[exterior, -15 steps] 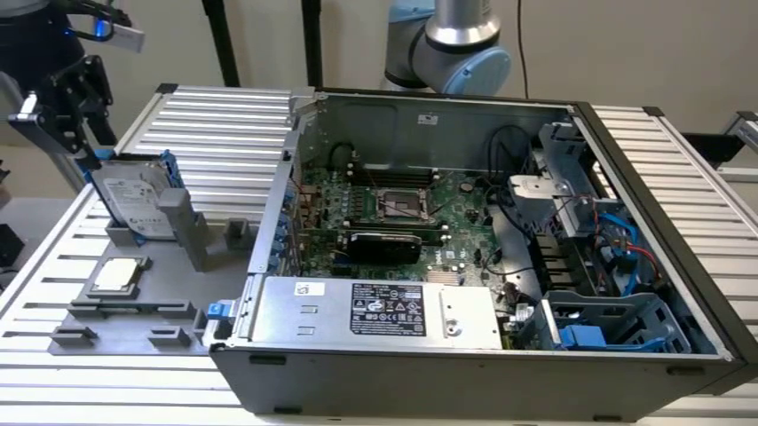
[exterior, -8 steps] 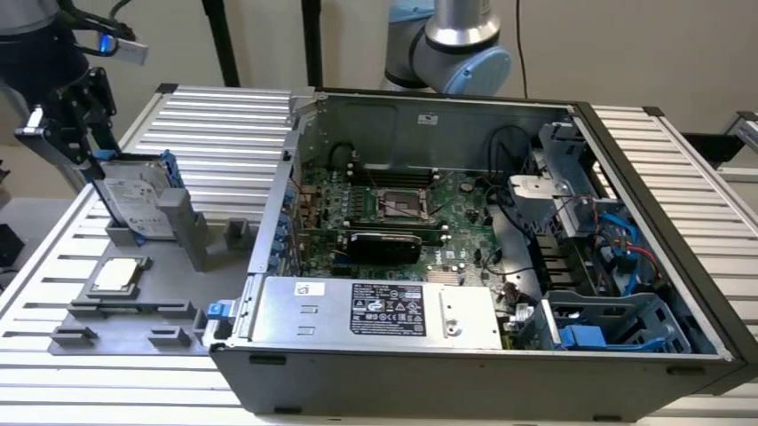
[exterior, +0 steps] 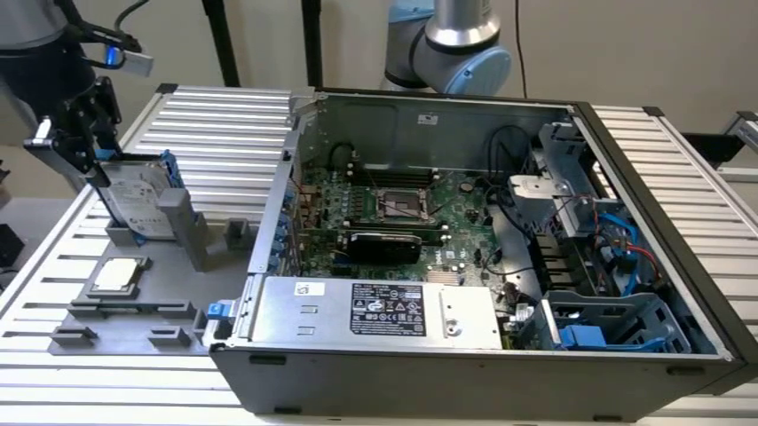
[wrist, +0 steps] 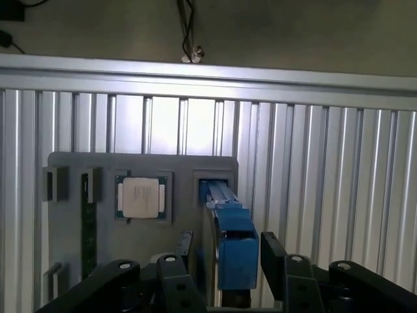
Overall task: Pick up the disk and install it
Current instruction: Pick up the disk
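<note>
The disk, silver-grey with a white label and a blue carrier, stands on edge and slightly tilted in a slot of the grey fixture plate, at the exterior view's left. My gripper hangs at the disk's upper end. In the wrist view the disk appears edge-on, its far end still in the slot. My gripper straddles it, open, one black finger standing a little off one face and the other close against the blue carrier.
A small square CPU chip lies on the fixture plate beside the slot. The open computer case fills the exterior view's right, with a blue drive cage in its near corner. The ribbed aluminium table surrounds everything.
</note>
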